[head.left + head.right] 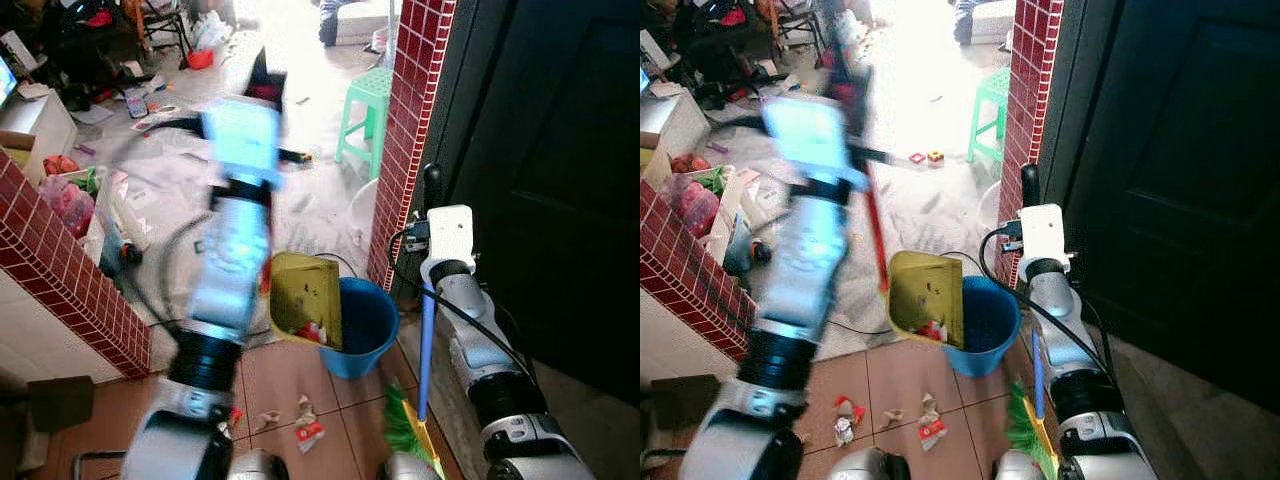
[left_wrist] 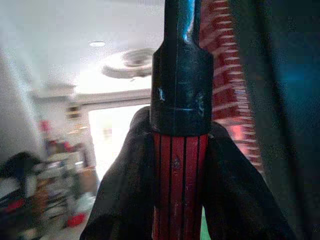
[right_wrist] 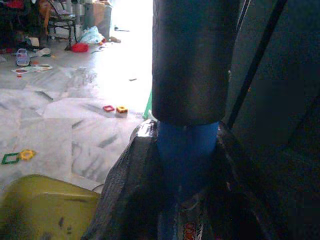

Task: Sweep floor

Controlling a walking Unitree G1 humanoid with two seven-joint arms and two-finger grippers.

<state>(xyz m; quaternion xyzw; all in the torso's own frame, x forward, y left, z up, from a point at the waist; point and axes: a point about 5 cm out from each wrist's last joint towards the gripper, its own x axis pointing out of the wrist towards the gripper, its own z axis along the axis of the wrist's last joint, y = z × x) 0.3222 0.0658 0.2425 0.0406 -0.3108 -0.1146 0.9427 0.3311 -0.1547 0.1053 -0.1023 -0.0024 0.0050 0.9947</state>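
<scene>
Above the blue bucket [image 1: 365, 325], left gripper [image 2: 177, 165] clenches the red dustpan handle [image 1: 876, 240], yellow dustpan [image 1: 305, 298] tipped over its rim; right gripper [image 3: 187, 160] clasps the upright blue broom [image 1: 426, 345], paper scraps [image 1: 305, 425] nearer the left arm

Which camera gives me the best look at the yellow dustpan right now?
The right eye view: the dustpan shows whole, tipped over the blue bucket with scraps at its lip. The left eye view shows much the same. The right wrist view catches a yellow corner; the left wrist view shows the red handle.
</scene>
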